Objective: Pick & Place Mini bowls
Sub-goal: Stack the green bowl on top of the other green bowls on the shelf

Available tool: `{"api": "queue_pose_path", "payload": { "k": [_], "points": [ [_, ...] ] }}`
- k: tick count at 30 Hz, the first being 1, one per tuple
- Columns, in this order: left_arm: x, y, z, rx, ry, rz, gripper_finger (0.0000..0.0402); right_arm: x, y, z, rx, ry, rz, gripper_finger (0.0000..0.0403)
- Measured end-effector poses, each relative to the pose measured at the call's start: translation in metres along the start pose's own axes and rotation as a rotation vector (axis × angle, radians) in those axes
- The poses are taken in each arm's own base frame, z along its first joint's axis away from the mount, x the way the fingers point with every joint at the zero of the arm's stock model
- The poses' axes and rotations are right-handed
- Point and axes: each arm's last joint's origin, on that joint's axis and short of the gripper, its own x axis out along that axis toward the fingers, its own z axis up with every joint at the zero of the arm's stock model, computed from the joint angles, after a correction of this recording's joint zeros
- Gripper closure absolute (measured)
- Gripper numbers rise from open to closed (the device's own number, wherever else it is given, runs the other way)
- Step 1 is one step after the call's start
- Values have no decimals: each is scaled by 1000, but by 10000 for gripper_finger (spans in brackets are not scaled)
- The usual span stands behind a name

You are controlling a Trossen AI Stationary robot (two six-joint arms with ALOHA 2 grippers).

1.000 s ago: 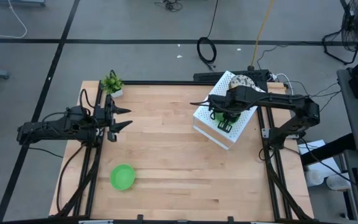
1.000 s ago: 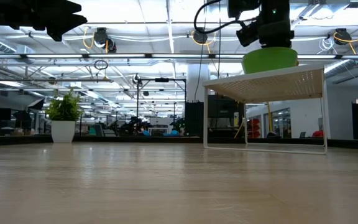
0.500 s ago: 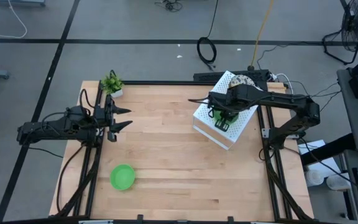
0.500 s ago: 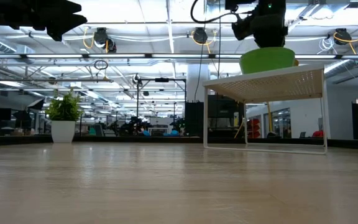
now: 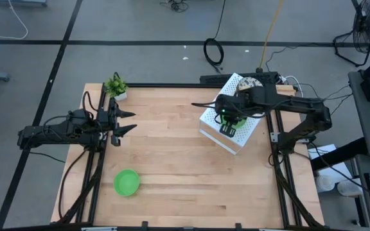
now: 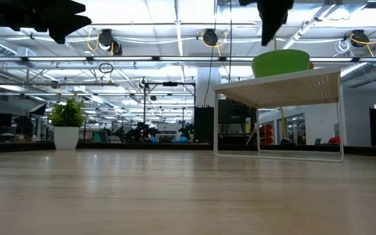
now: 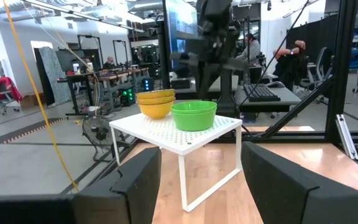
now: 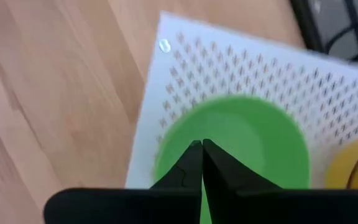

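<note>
A plain green mini bowl (image 8: 241, 140) stands on its base on a white perforated rack (image 5: 212, 119) at the table's far right; it also shows in the low view (image 6: 281, 63) and the left wrist view (image 7: 193, 115). My right gripper (image 8: 201, 148) is shut and empty, straight above this bowl and clear of it (image 6: 271, 36). A stack of patterned bowls (image 5: 254, 83) stands beside it on the rack (image 7: 155, 102). A second green bowl (image 5: 126, 183) sits on the table near the front left. My left gripper (image 5: 128, 121) waits open at the table's left.
A small potted plant (image 5: 115, 86) stands at the far left corner of the table. The rack stands on thin legs (image 6: 215, 121) with open space under it. The wooden tabletop (image 5: 172, 160) stretches bare between the two arms.
My right gripper has risen from the green bowl on the rack and drifted slightly toward the table's left. The bowl has stayed in place on the rack.
</note>
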Motion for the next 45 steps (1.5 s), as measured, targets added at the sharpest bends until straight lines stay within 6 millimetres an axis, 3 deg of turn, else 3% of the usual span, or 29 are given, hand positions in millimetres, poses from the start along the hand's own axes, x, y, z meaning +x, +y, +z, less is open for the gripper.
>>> {"api": "queue_pose_path", "payload": {
  "k": [9, 14, 17, 24, 28, 31, 36, 39, 45],
  "points": [
    [0, 0, -2, -7, 15, -2, 179, -38, 10, -2, -77, -345, 67, 403],
    [0, 0, -2, -10, 17, -2, 178, -43, 25, -12, -186, -534, 100, 403],
    [0, 0, -2, -14, 17, -2, 178, -31, 35, -21, -255, -653, 126, 403],
    [0, 0, -4, -13, 39, -4, 178, 23, 53, -37, -369, -1064, 121, 403],
    [0, 0, -4, -17, 40, -4, 178, 42, 60, -51, -394, -1291, 102, 403],
    [0, -1, -7, -127, 75, -21, 179, 49, 62, -60, -417, -1408, 95, 403],
    [0, -12, -16, -383, 289, -245, 179, 51, 65, -66, -433, -1444, 90, 403],
    [5, -22, -19, -469, 468, -295, 179, 51, 65, -66, -431, -1445, 91, 403],
    [20, -54, -31, -451, 886, -384, 179, 54, 65, -66, -445, -1415, 91, 403]
  ]
}}
